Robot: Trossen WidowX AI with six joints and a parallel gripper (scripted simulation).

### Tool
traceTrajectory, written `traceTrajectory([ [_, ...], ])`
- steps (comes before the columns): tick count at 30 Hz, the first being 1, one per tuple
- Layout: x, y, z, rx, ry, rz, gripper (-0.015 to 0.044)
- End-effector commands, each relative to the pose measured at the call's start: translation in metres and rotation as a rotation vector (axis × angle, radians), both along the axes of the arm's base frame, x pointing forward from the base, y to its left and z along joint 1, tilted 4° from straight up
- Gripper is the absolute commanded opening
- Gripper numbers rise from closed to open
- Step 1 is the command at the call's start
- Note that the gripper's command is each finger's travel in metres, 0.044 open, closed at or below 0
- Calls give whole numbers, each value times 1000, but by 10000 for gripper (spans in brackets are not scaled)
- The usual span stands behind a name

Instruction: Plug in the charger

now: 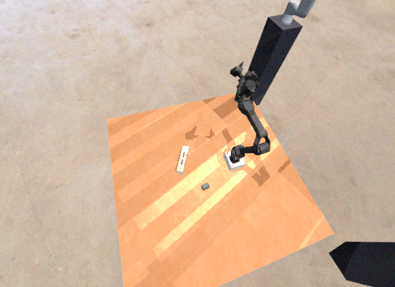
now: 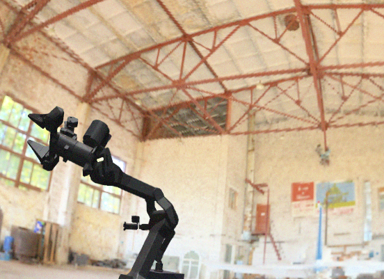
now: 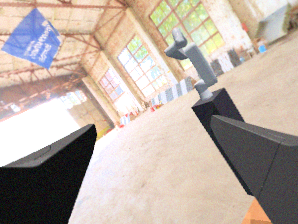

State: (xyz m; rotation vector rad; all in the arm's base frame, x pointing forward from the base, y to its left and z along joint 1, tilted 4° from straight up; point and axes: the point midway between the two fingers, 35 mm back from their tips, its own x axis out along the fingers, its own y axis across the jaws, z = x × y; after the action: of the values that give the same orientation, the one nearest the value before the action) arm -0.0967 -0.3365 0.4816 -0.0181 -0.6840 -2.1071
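Charger [image 1: 205, 186] lies on wooden tabletop [image 1: 143, 191], apart from power strip [image 1: 182, 159], w/ 0 contact btwn these 2; gripper [image 1: 239, 66] [image 2: 28, 128] [image 3: 154, 124] is open w/ nothing btwn its 2 fingers, raised well apart from both, near dark pillar [image 1: 273, 51] in top view

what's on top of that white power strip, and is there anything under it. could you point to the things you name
Nothing sits on top of the power strip [image 1: 181, 164]; its upper face shows two dark outlet areas. Whatever is under it can't be seen, because the strip itself covers that patch of the tabletop [image 1: 143, 184].
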Motion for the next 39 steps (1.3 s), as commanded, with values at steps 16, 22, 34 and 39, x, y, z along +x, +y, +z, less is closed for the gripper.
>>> traceTrajectory([
  [16,104,-48,-60,251,69,332,440],
  [22,138,-53,-79,319,85,440,440],
  [34,208,-53,-121,472,151,636,440],
  [39,236,-48,-136,523,179,709,440],
])
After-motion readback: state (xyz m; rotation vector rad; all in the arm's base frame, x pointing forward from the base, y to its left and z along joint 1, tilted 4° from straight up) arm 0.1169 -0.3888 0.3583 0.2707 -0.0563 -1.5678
